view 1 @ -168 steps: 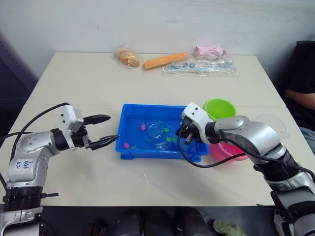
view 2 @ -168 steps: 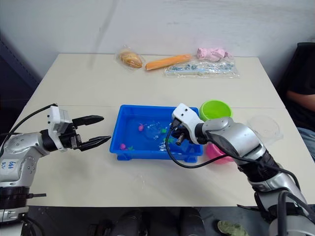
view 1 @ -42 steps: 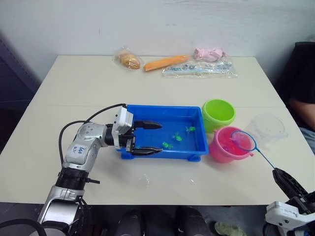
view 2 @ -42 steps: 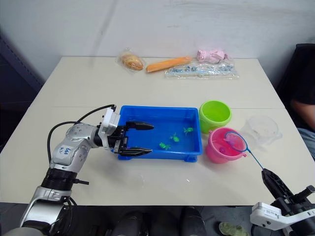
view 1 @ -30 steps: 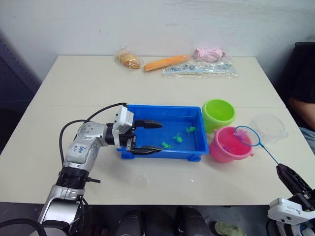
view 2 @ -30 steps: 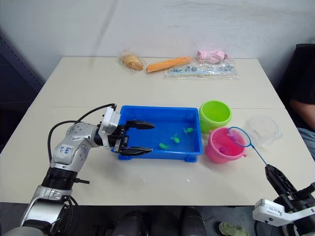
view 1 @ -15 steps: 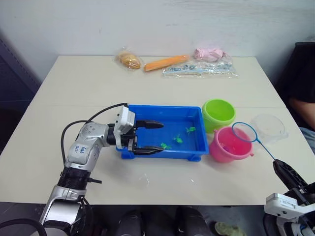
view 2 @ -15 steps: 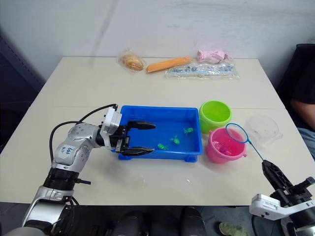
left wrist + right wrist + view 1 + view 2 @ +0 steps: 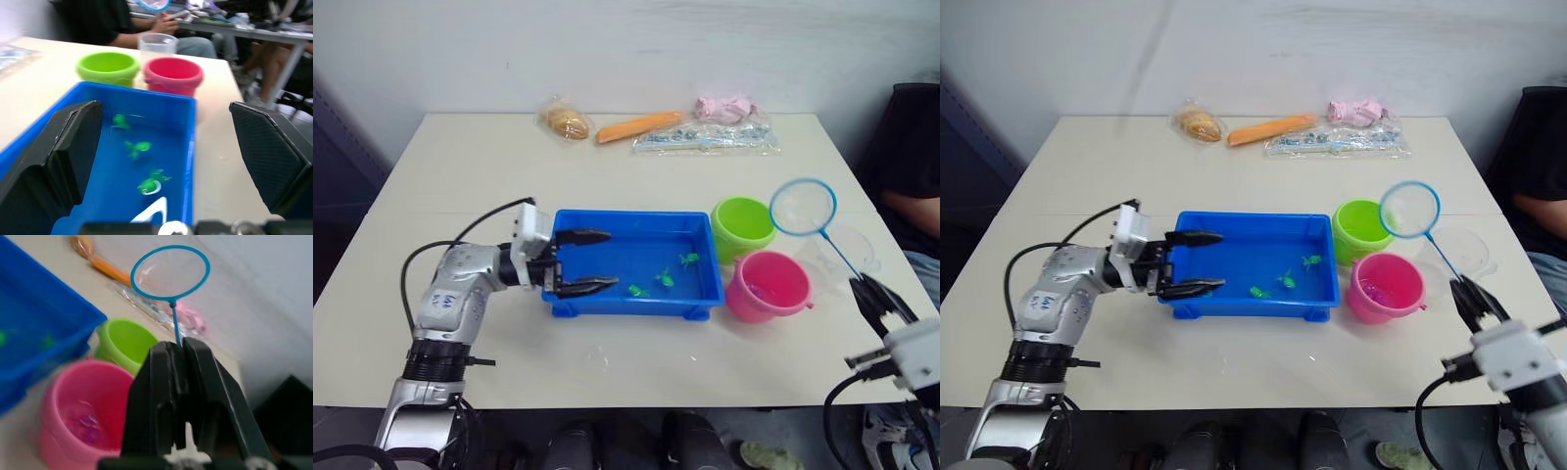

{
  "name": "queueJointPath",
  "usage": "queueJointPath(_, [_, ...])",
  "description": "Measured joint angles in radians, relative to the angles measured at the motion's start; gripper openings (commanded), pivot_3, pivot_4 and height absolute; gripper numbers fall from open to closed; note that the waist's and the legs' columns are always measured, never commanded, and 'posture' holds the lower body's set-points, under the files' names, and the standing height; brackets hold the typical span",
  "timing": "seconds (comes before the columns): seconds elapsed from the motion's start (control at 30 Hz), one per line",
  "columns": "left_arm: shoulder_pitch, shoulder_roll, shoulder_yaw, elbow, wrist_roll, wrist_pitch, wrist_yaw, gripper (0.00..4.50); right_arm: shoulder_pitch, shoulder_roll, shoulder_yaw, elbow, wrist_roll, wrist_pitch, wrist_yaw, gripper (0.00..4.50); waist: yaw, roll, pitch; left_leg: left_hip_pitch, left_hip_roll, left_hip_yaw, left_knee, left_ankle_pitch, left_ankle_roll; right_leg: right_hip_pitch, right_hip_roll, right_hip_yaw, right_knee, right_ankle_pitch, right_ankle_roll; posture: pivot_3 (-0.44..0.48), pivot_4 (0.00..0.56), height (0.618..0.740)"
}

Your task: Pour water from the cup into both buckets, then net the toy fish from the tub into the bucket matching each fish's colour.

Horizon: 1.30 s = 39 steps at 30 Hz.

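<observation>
Net point(image 9: 802, 207) held high over the table, above the green bucket point(image 9: 742, 224) and pink bucket point(image 9: 770, 285); hoop looks empty. Handle slants down toward me into my right gripper point(image 9: 873, 297), clamped shut on it. Pink fish lie in the pink bucket. Three green fish point(image 9: 664, 278) left in the tub point(image 9: 607, 302). My left gripper point(image 9: 583, 261), fingers spread wide and empty, hovers over the tub's left end.
</observation>
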Motion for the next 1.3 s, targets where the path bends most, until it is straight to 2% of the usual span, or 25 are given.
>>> queueJointPath(0.13, [0.074,0.066,0.061,-0.006,-0.003,0.009,0.016,4.45,-0.18,-0.104,0.141,-0.048,0.196,0.3,0.052,0.0,0.002,0.0,0.0,0.0,0.0,-0.001,-0.001,-0.001,0.0,0.001,-0.001,0.0,-0.002,0.0,-0.001,0.0,0.15,0.74])
queueJointPath(0.23, [0.127,0.095,0.105,-0.009,-0.004,0.011,0.038,4.45,-0.342,-0.114,0.272,-0.042,0.264,0.479,0.054,0.0,0.003,0.0,0.0,-0.002,0.0,-0.002,-0.001,0.0,-0.001,0.0,-0.001,-0.001,-0.002,0.0,-0.001,0.0,0.15,0.74])
queueJointPath(0.43, [0.194,0.135,0.169,-0.004,-0.003,-0.019,0.053,4.45,-0.728,-0.078,0.475,0.055,0.292,0.74,0.089,0.0,0.001,0.0,0.0,-0.003,-0.001,-0.002,-0.001,-0.001,-0.001,-0.001,-0.002,-0.004,-0.002,0.0,-0.001,0.0,0.15,0.74])
queueJointPath(0.57, [0.201,0.193,0.171,0.027,0.003,-0.048,0.002,4.45,-0.936,-0.039,0.648,0.157,0.224,0.876,0.15,0.0,0.002,0.0,0.0,-0.006,-0.001,-0.001,-0.002,-0.001,-0.002,-0.005,-0.002,-0.006,-0.001,0.0,-0.001,0.0,0.15,0.74])
queueJointPath(0.67, [0.201,0.22,0.171,0.038,0.005,-0.053,-0.019,4.45,-0.988,-0.021,0.714,0.192,0.173,0.902,0.172,0.0,0.0,0.0,0.0,-0.01,-0.001,-0.001,-0.002,-0.001,-0.002,-0.008,-0.002,-0.007,-0.001,0.0,0.0,0.0,0.15,0.74])
queueJointPath(0.73, [0.198,0.249,0.166,0.039,0.009,-0.068,-0.046,4.45,-1.039,0.002,0.762,0.224,0.123,0.918,0.186,0.0,-0.003,-0.001,0.0,-0.018,-0.002,0.001,0.001,-0.001,-0.001,-0.017,-0.002,-0.006,0.003,0.0,0.0,0.0,0.15,0.74])
queueJointPath(0.9, [0.234,0.331,0.158,0.039,0.027,-0.082,-0.119,4.45,-1.126,0.052,0.866,0.311,0.001,0.924,0.227,0.0,-0.013,-0.001,0.0,-0.019,-0.002,0.003,0.0,-0.001,-0.001,-0.018,-0.001,-0.007,0.002,0.0,0.0,0.0,0.15,0.74])
queueJointPath(1.3, [0.256,0.343,0.126,0.029,0.062,-0.132,-0.156,4.45,-1.219,0.143,0.953,0.426,-0.151,0.924,0.33,0.0,-0.025,-0.001,0.0,-0.019,-0.001,0.002,0.0,-0.001,-0.002,-0.019,-0.001,-0.007,0.002,0.0,0.0,0.0,0.15,0.74])
